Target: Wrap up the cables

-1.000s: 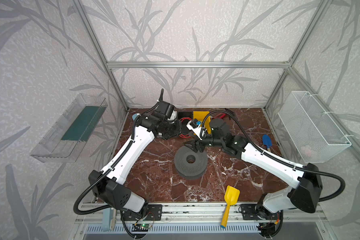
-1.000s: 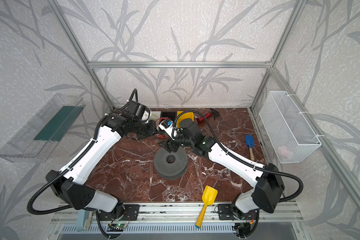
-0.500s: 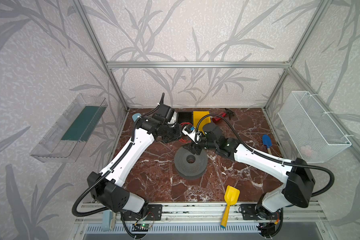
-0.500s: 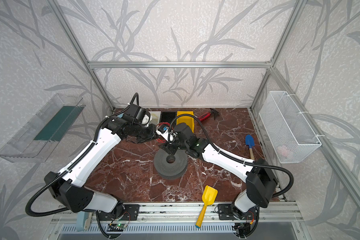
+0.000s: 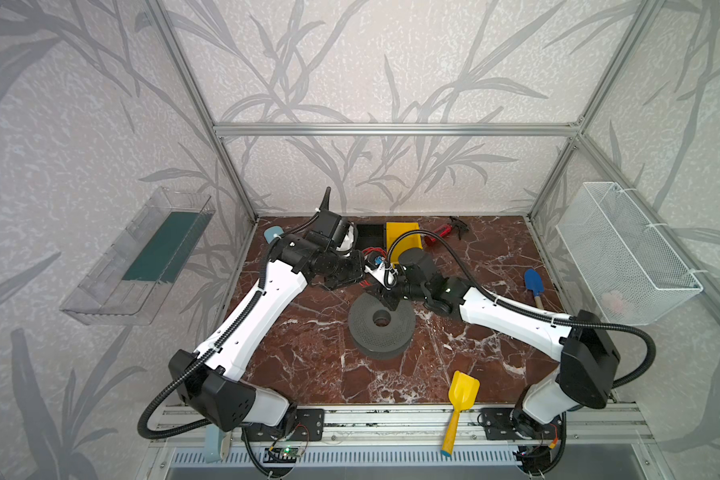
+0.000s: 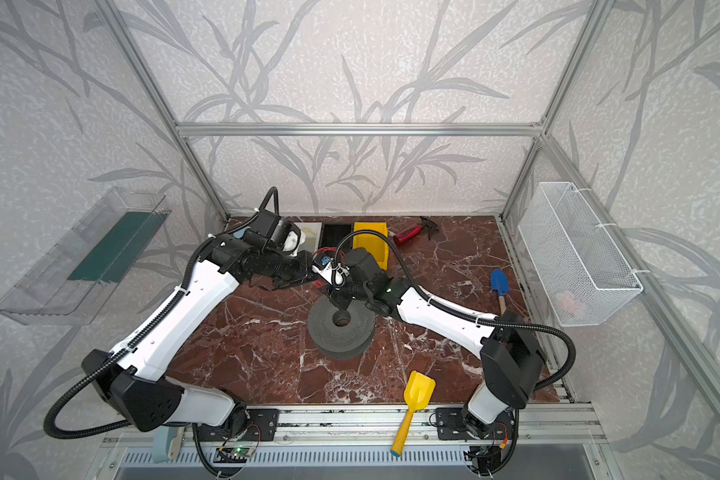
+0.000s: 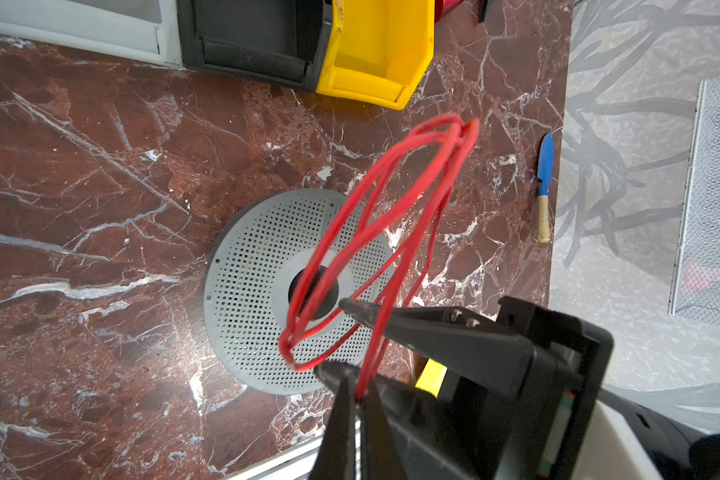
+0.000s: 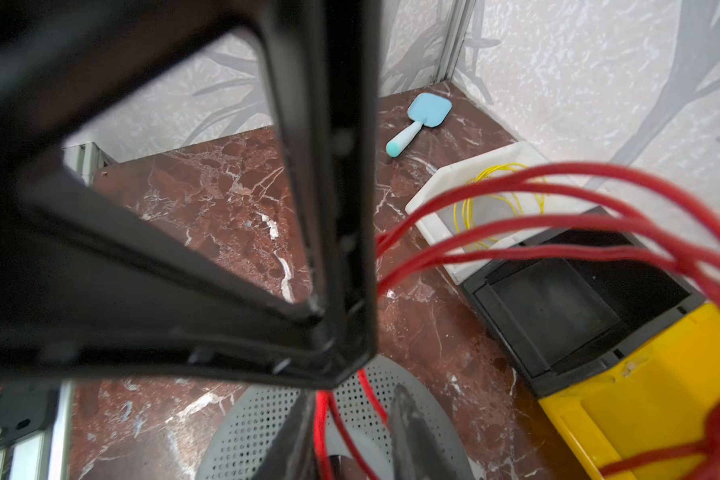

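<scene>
A bundle of thin red cable (image 7: 391, 216) loops hangs in the air over the far edge of the grey perforated spool (image 5: 366, 332). My left gripper (image 7: 356, 390) is shut on the lower end of those loops. In both top views it sits just left of centre (image 5: 364, 278) (image 6: 314, 280). My right gripper (image 8: 356, 415) meets it from the right (image 5: 385, 297). Its jaws stand a little apart, with red strands (image 8: 591, 167) running down between them. One right finger (image 7: 412, 328) reaches through the loops. A yellow cable (image 8: 466, 220) lies coiled in a white tray.
A black bin (image 5: 368, 235) and a yellow bin (image 5: 402, 237) stand at the back, with a red tool (image 5: 441, 230) beside them. A blue trowel (image 5: 532, 282) lies right, a yellow scoop (image 5: 464, 392) in front and a light-blue scoop (image 8: 429, 110) in the far left corner. A wire basket (image 5: 624, 253) hangs on the right wall.
My right gripper has moved down beside the red loops held by the left gripper, and its jaws have narrowed round the strands. The left gripper stayed shut and shifted slightly.
</scene>
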